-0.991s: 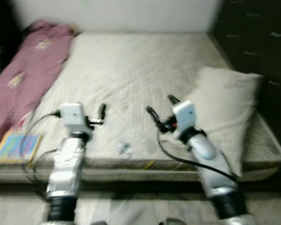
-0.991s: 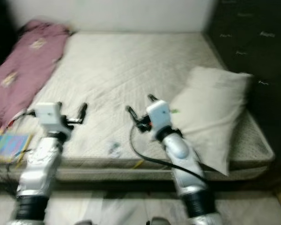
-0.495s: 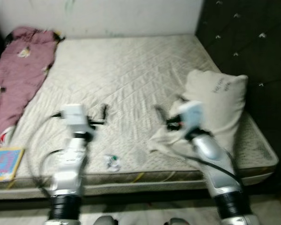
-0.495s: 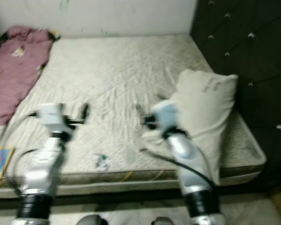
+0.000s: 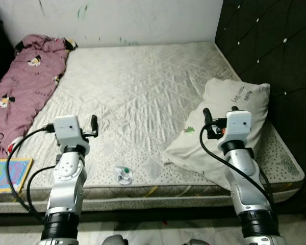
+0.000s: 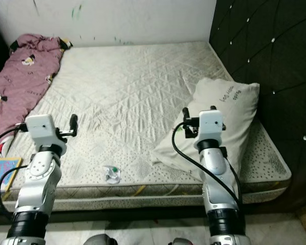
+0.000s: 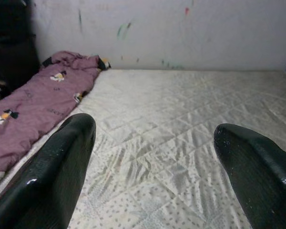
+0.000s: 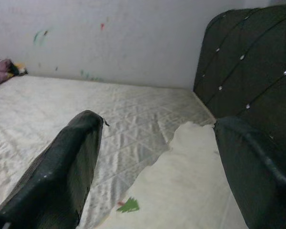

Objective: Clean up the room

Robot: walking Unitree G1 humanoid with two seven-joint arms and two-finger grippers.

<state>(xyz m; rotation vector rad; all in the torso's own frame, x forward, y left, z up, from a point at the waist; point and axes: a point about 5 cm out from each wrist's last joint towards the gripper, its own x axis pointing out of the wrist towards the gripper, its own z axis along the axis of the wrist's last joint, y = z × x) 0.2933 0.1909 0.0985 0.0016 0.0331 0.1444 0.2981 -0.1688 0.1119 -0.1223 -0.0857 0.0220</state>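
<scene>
A bare quilted mattress lies in front of me. A cream pillow rests on its right side, with a small green mark on it. A maroon patterned blanket lies crumpled along the left side. A small crumpled wrapper sits near the front edge. My right gripper hovers over the pillow, open and holding nothing. My left gripper hovers over the front left of the mattress, open and empty, with its fingers spread wide.
A colourful book lies at the mattress's front left corner. A black tufted headboard rises along the right side. A white wall with small paint marks stands behind the bed. Cables hang from both arms.
The camera has turned and the picture has sharpened. My right gripper stood beside the pillow's left edge and now is over the pillow. The left arm holds about the same pose.
</scene>
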